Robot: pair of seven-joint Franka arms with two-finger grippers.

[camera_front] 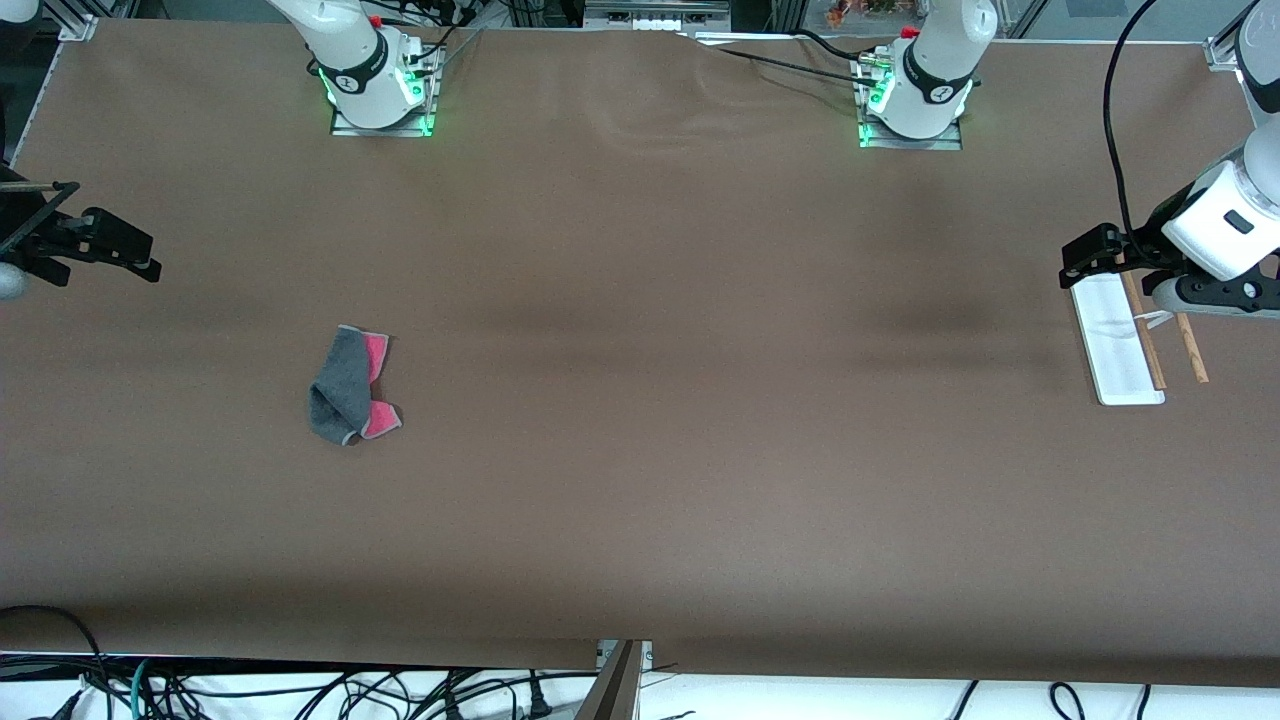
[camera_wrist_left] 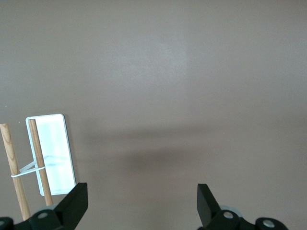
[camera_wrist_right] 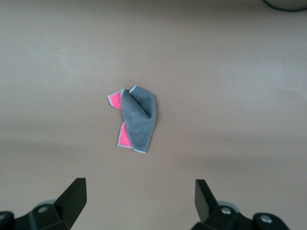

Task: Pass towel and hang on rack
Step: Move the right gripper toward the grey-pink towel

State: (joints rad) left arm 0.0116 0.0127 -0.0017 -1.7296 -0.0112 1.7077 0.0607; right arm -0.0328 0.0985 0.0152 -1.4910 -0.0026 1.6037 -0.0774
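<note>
The towel (camera_front: 352, 387) lies crumpled on the bench (camera_front: 640, 480) toward the right arm's end, about midway between the base edge and the front-camera edge. It is folded over itself, mostly dark grey side up with pink-red showing along one side, and its long axis runs roughly from the base edge to the front-camera edge, slightly slanted. In the right wrist view the towel (camera_wrist_right: 135, 120) sits on the bare bench with nothing touching it. The right gripper (camera_front: 148, 264) hangs over the right arm's end edge of the bench, well apart from the towel, its fingers (camera_wrist_right: 73, 194) spread wide and empty. The rack (camera_front: 1125, 340) stands at the left arm's end edge, its white base and two brown rods (camera_front: 1190, 347) running long from the base edge toward the front-camera edge. The left gripper (camera_front: 1075, 262) hovers over the rack's end nearest the bases, fingers (camera_wrist_left: 76, 201) wide apart, holding nothing.
</note>
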